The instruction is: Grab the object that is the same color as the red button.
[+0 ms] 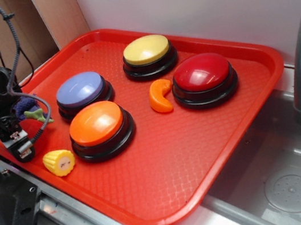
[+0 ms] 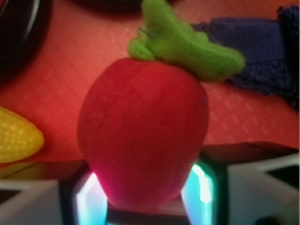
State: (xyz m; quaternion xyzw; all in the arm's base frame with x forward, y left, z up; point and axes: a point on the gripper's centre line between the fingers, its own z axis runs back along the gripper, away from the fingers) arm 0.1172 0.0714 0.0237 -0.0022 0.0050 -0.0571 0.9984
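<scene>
The red toy fruit [image 2: 143,140] sits right between the fingers [image 2: 145,197], its lower half sunk into the gap so that the lit pads flank it on both sides. Whether the pads press on it or only stand beside it cannot be told from these pictures, so the grip may be clenched on the fruit or merely straddling it. The fruit's long axis runs straight out ahead of the fingers, with the green stem and leaves [image 2: 185,47] at the far end, pointing away and a little to the right. A yellow toy corn [image 2: 16,138] lies just off to the left of the fingers, apart from the fruit, and a dark blue cloth-like thing [image 2: 262,51] lies ahead to the right, near the leaves.

In the exterior view the gripper [image 1: 17,135] hangs low over the left corner of the red tray [image 1: 165,167], with the red button [image 1: 202,75] well apart on the far side. Judged from this, the fruit is already centred, so closing and lifting is what the grab calls for
</scene>
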